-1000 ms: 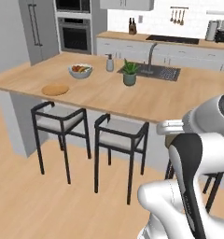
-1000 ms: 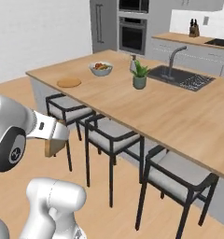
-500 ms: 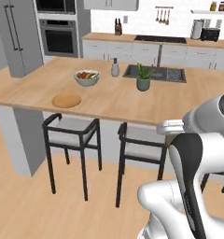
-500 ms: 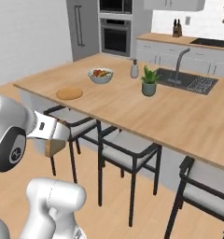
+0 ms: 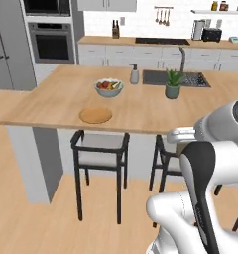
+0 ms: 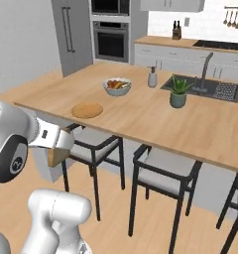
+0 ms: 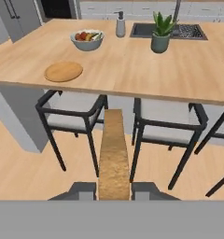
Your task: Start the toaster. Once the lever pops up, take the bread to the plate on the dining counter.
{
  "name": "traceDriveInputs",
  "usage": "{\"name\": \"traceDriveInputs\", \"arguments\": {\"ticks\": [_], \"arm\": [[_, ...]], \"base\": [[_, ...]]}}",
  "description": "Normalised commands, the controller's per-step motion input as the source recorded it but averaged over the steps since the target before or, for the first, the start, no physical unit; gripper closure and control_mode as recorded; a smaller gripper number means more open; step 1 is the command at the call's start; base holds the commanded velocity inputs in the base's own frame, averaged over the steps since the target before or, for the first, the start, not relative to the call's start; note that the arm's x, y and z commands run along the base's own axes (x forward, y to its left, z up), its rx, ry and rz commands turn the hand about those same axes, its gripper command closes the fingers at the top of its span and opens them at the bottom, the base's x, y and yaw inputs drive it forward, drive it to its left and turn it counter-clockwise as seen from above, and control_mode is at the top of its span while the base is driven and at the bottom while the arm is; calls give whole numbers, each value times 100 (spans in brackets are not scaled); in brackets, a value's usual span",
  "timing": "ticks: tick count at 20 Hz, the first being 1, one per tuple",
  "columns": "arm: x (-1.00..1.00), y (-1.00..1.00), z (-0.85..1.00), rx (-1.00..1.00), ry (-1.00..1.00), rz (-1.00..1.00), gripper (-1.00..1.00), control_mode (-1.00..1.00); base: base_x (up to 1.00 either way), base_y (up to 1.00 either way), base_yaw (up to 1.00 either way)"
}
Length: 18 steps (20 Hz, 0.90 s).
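- The gripper (image 7: 114, 189) is clamped on the bread (image 7: 113, 151), which stands on edge between the fingers and reaches forward, seen edge-on in the hand view; the grip looks sound, so keep it closed through the carry
- The bread hangs in front of the desk (image 7: 132, 70), higher than its top and above the stools (image 7: 72, 114), well apart from the plate (image 7: 63, 71)
- The plate lies near the desk's near edge, toward its left corner, bare on top
- Judged from this, the step is the carry to the plate: stay above the desk's near edge, so the slice does not strike the edge or a stool back
- Steer left of the fruit bowl (image 7: 87, 38) and the plant (image 7: 161, 35)
- Tip the slice flat over the plate's middle and release low
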Motion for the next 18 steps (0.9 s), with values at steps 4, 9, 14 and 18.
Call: {"name": "traceDriveInputs", "arguments": {"ticks": [4, 9, 14, 18], "arm": [[0, 0, 0, 0, 0, 0, 100, 100], [0, 0, 0, 0, 0, 0, 100, 100], [0, 0, 0, 0, 0, 0, 100, 100], [0, 0, 0, 0, 0, 0, 100, 100]], "base": [[4, 100, -23], [29, 67, -33], [20, 16, -41], [45, 37, -27]]}}
